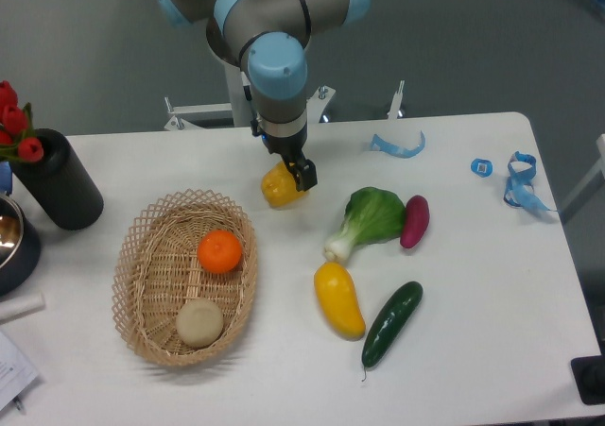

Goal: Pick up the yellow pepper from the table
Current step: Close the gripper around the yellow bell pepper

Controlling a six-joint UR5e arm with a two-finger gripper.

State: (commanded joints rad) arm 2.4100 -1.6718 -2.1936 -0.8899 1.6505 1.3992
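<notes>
Lift pending: the gripper (pixel 289 168) is positioned directly over the yellow pepper (pixel 281 189), which sits on the table (pixel 492 284) right of the basket's (pixel 142 322) top rim. Whether the jaws are closed on it cannot be told. No readable labels or writing are seen.

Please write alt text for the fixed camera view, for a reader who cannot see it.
The robot's tool is lowered over a yellow pepper on a white table. Nearby sit a wicker basket and other vegetables.

A wicker basket (pixel 142 284) holds an orange (pixel 219 252) beside a pale round item (pixel 391 323).
</notes>
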